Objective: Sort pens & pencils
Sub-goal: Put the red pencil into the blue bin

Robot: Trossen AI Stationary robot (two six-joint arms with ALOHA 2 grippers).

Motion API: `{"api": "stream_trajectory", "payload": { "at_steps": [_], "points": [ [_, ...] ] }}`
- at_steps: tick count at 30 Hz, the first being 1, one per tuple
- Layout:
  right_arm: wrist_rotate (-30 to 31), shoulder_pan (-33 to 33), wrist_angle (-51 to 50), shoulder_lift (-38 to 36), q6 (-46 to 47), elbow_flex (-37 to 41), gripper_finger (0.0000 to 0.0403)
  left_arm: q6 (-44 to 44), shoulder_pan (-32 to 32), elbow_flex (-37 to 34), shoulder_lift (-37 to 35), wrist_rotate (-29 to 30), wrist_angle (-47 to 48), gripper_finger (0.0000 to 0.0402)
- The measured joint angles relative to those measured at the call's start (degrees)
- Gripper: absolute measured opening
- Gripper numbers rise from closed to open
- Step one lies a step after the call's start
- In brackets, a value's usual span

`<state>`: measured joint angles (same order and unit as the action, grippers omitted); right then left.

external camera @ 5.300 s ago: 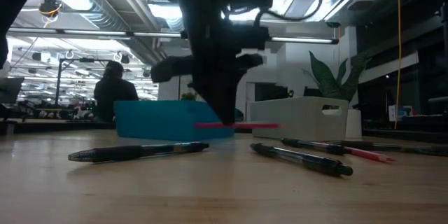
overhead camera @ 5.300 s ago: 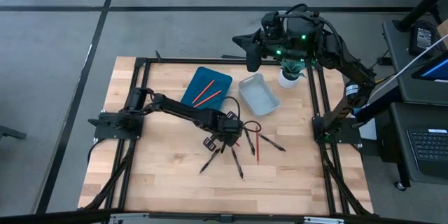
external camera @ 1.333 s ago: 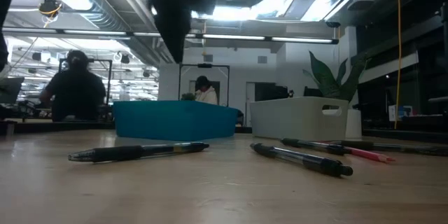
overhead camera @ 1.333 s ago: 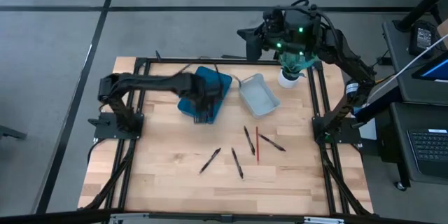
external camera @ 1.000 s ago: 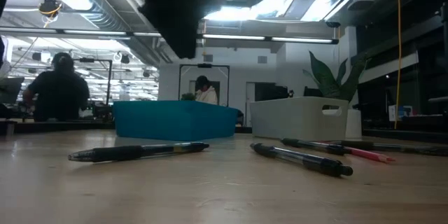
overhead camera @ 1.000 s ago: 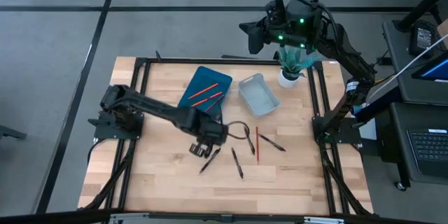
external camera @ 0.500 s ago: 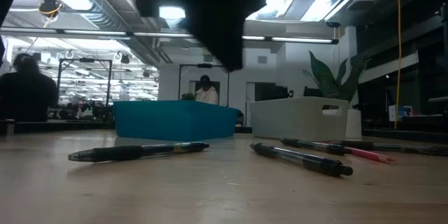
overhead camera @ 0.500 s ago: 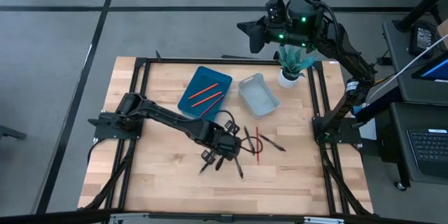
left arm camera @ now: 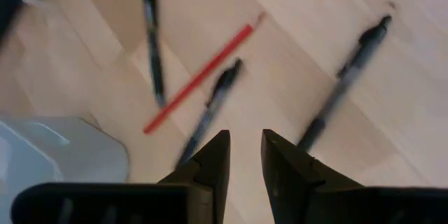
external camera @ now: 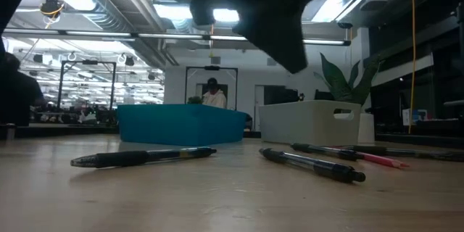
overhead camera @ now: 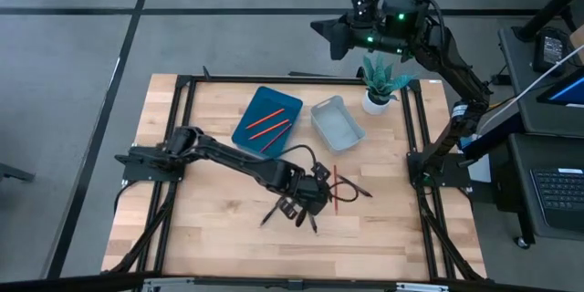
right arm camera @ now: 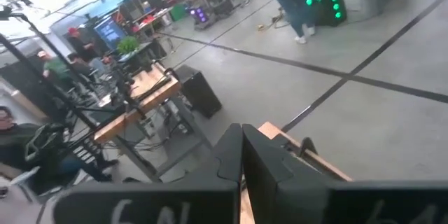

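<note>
From the high view, the left gripper [overhead camera: 306, 203] is seen reached out over the middle of the table [overhead camera: 210, 237], above the loose cluster of pens [overhead camera: 272, 212] and the one red pencil [overhead camera: 335, 188] left on the wood. Three pencils [overhead camera: 270, 126] already lie in the blue tray [overhead camera: 265, 115]; the grey bin [overhead camera: 338, 120] beside it appears empty. The right gripper [overhead camera: 342, 38] is held high beyond the far edge, near the potted plant [overhead camera: 379, 82], waiting.

In the low view, pens [external camera: 145, 156] are seen lying flat on the wood in front of the blue tray [external camera: 177, 123] and the grey bin [external camera: 308, 119], with the red pencil [external camera: 380, 159] near them on the right. A dark mass, most likely the left arm, hangs overhead, but its fingers cannot be made out here.

In the left wrist view, the fingers [left arm camera: 213, 157] are shown a little apart with nothing between them, hovering over a pen [left arm camera: 210, 108] and beside another [left arm camera: 343, 77]; the red pencil [left arm camera: 203, 75] lies just beyond, crossing near a third pen [left arm camera: 151, 38].

In the right wrist view, that arm's fingers [right arm camera: 231, 154] are pressed together and empty, aimed out at the room.

The step in hand is judged to be the approach for the next pick. A descent is called for, with the fingers set astride a single stick, clear of its neighbours, before closing.
</note>
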<state>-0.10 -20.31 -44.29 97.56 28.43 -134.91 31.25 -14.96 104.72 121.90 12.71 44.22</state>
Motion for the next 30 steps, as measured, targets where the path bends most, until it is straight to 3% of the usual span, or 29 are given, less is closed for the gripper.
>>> {"api": "stream_trajectory", "payload": {
  "at_steps": [6, 11, 16, 23, 30],
  "points": [
    [-0.85, -0.19, -0.73, 0.00, -0.25, 0.00, 0.0013, -7.80, 0.65, 1.21, 0.92, 2.16, 1.65, 0.0069],
    [-2.59, -0.17, -6.99, 0.00, -0.66, 0.00, 0.0013, -18.15, 2.98, 1.19, -1.61, 9.44, 17.33, 0.0069],
    [-2.60, -0.03, -19.72, 0.00, 0.57, 0.00, 0.0013, -26.99, 5.97, -0.84, -5.59, 10.74, 30.72, 0.0069],
    [1.06, 4.85, -38.99, 0.02, 7.50, 0.00, 0.0013, -34.77, 6.66, -13.99, -20.55, 14.95, 32.41, 0.0069],
    [2.87, 17.07, -41.15, 0.07, 19.80, 4.88, 0.0013, -47.04, 5.42, -26.01, -36.07, 14.99, 31.30, 0.0069]
  ]
}}
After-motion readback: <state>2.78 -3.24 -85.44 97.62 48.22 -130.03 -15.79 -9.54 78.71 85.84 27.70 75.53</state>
